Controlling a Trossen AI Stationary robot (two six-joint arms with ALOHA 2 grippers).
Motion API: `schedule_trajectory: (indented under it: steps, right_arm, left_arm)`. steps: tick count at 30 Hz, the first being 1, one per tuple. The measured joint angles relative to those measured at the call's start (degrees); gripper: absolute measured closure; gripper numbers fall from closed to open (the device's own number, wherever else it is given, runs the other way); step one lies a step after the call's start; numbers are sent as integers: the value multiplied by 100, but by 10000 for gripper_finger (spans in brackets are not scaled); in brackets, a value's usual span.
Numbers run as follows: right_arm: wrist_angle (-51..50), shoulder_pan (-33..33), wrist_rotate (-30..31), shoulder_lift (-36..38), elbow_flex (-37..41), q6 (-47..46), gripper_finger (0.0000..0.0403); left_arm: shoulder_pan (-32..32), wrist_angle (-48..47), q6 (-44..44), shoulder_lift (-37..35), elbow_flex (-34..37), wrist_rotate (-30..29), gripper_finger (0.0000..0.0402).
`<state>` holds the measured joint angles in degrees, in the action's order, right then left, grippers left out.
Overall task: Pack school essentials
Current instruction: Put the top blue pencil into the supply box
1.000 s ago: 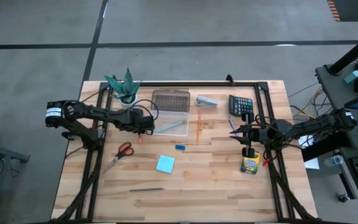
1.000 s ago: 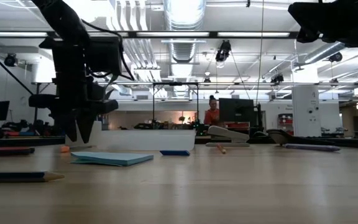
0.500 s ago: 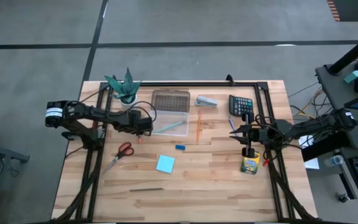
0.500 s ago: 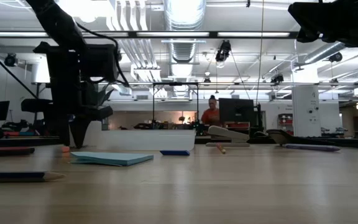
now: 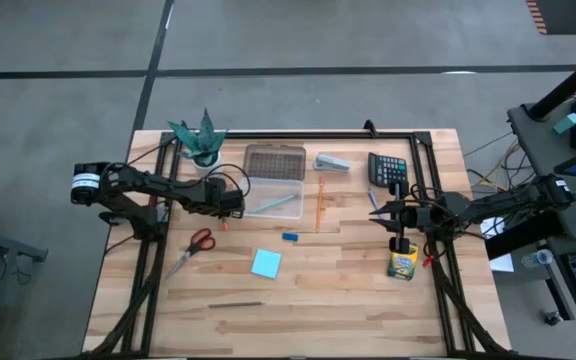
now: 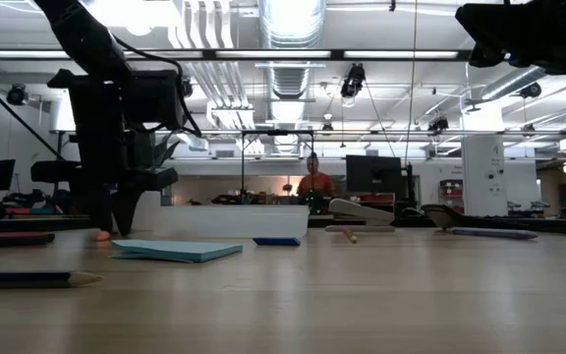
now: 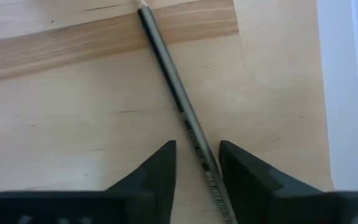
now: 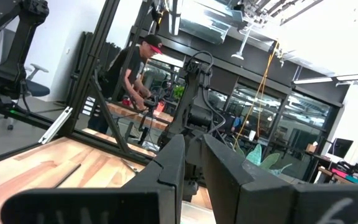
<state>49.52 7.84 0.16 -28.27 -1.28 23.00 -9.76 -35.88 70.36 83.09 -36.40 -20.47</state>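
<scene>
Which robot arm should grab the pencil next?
Probably the left. The left gripper is down at the table with its open fingers either side of the grey pencil. The right gripper waits far across the table.

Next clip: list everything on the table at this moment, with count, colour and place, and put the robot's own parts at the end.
Plant: one, teal-green, back left corner.
Pencil case: one, clear with grey lid, back centre.
Teal pen: one, in the case's open half.
Stapler: one, grey, right of the case.
Calculator: one, black, back right.
Orange pencil: one, centre.
Eraser: one, blue, centre.
Notepad: one, light blue, front centre.
Scissors: one, red-handled, left.
Grey pencil: one, between the left fingers.
Dark pencil: one, front.
Crayon box: one, yellow-green, right.
Left gripper: open, astride the grey pencil.
Right gripper: near the calculator.
</scene>
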Motion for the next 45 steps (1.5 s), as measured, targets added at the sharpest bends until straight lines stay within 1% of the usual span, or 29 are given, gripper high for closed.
schedule_trajectory:
  steps: [7, 9, 16, 21, 26, 30, 35, 39, 42, 45]
  right_arm:
    - [0, 0, 0, 0, 0, 0, 355]
    - [0, 0, 0, 0, 0, 0, 355]
    - [0, 1, 0, 0, 0, 0, 355]
    - [0, 0, 0, 0, 0, 11, 355]
    - [0, 1, 0, 0, 0, 11, 355]
    - [0, 2, 0, 0, 0, 15, 355]
    - [1, 1, 2, 0, 0, 17, 355]
    - [1, 1, 5, 0, 0, 17, 355]
    - [0, 2, 43, 0, 0, 42, 355]
    - [0, 2, 136, 0, 0, 57, 355]
  left_arm:
    - [0, -11, 163, 6, 7, -7, 379]
    - [-2, -11, 174, 8, 7, -7, 393]
    - [4, -54, 242, 9, -3, -29, 397]
    - [87, -255, 86, -171, -74, -5, 400]
    - [200, -1029, 114, -447, -319, 37, 401]
    - [371, -1373, 111, -700, -515, 299, 401]
    - [681, -1785, 67, -1005, -806, 838, 401]
    - [1008, -1796, -526, -1212, -1081, 1165, 401]
    - [1258, -1606, -1358, -1275, -1378, 1233, 401]
    - [1417, -1053, -2380, -1205, -1661, 1208, 401]
